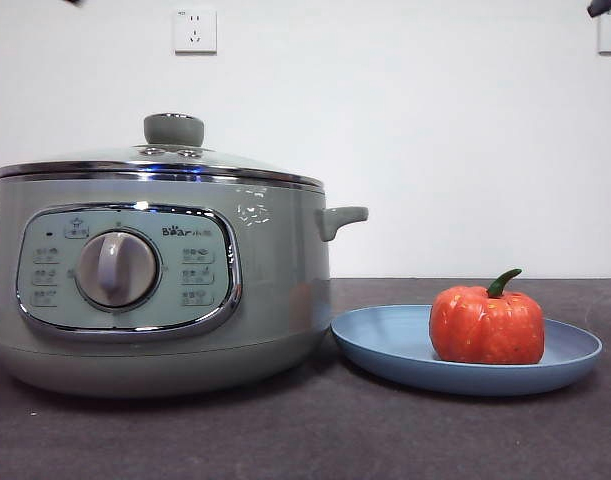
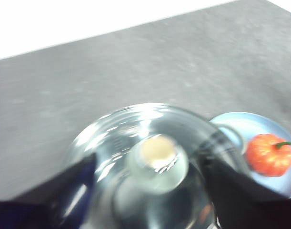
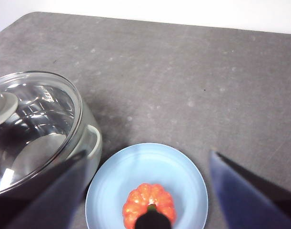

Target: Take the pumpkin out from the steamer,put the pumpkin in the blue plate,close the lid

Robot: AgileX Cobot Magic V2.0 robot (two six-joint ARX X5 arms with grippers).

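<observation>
You have the pumpkin (image 1: 487, 325) sitting upright in the blue plate (image 1: 385, 345), its dark green stem curving up; it rests on the half of the plate farther from the steamer (image 1: 155, 290). The plate lies flat on the dark grey tabletop (image 1: 315, 440), just beside the steamer's base, under the pot's side handle (image 1: 342, 218). The lid (image 1: 160, 160) is seated on the steamer's chrome rim, its sage-green knob (image 1: 174, 129) on top, and the control panel with the grey dial (image 1: 117, 268) faces the front camera.

Your left gripper (image 2: 157, 164) hangs above the lid, its two black jaws spread wide to either side of the knob and touching nothing you can see; that view is blurred. Your right gripper (image 3: 150, 191) hangs above the plate, jaws also spread wide, one over the steamer's edge and one past the plate's far side, with the pumpkin between them and untouched. In the front view only a black tip (image 1: 605, 7) shows at the top right corner and a blurred dark one at the top edge on the left. Two wall sockets (image 1: 195, 30) sit on the white wall behind.
</observation>
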